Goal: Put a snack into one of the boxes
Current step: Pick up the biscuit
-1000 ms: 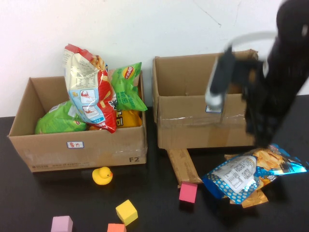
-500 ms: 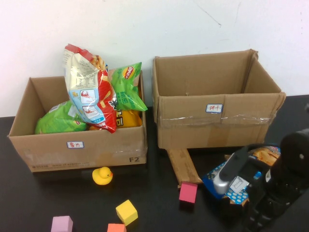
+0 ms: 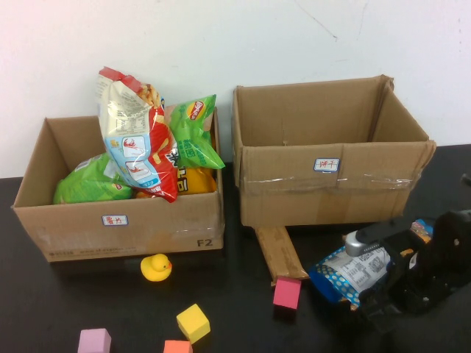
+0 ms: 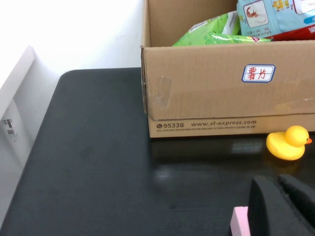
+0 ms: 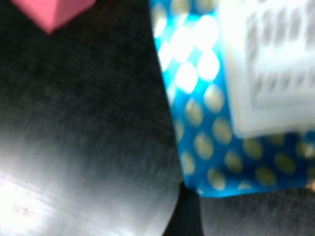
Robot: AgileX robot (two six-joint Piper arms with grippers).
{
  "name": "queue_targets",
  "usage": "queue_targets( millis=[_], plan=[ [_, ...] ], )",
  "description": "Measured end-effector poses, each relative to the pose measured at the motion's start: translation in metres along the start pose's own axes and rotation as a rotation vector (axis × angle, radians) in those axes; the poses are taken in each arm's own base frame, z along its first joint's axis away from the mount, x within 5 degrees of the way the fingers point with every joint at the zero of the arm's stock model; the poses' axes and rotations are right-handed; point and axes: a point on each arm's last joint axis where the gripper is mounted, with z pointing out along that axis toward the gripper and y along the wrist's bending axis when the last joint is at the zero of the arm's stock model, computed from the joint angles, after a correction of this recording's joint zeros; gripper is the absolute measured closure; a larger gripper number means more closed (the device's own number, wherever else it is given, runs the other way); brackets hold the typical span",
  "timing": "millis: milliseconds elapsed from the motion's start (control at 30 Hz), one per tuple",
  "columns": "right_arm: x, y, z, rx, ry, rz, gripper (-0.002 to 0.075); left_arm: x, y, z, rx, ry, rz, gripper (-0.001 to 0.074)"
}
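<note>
**Lighting and Picture Quality**

High view: bright, even overhead light. The white wall [image 3: 221,44] is close to overexposed. Soft shadows lie under the left box [image 3: 121,220] and the right box [image 3: 331,184]. The right gripper [image 3: 383,305], low over the blue snack bag [image 3: 353,272], is slightly smeared.

Left wrist view: sharp on the box front; the left gripper [image 4: 283,206] is a dark, soft shape. A faint sheen lies on the black table [image 4: 88,162].

Right wrist view: heavily out of focus, with glare patches on the table and foil.
</note>
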Motion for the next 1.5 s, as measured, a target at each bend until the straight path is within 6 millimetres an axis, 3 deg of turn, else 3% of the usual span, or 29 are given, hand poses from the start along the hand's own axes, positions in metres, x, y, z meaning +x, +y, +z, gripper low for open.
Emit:
queue_targets(
  millis=[233, 500, 800, 1133, 1500],
  plan=[
    [0.0, -0.009, 0.021, 0.02, -0.012, 0.046, 0.0229, 0.0, 0.0, 0.0, 0.0, 0.0, 0.0, 0.0738],
    [-0.005, -0.012, 0.023, 0.03, -0.051, 0.056, 0.0222, 0.0, 0.0, 0.0, 0.0, 0.0, 0.0, 0.0738],
    [-0.017, -0.011, -0.005, 0.044, -0.178, 0.047, 0.0193, 0.0, 0.0, 0.0, 0.0, 0.0, 0.0, 0.0738],
    [-0.018, 0.035, -0.016, -0.006, -0.192, -0.088, 0.0193, 0.0, 0.0, 0.0, 0.0, 0.0, 0.0, 0.0738],
    [-0.008, 0.003, -0.005, 0.012, -0.069, -0.026, 0.0193, 0.0, 0.0, 0.0, 0.0, 0.0, 0.0, 0.0738]
  ],
)
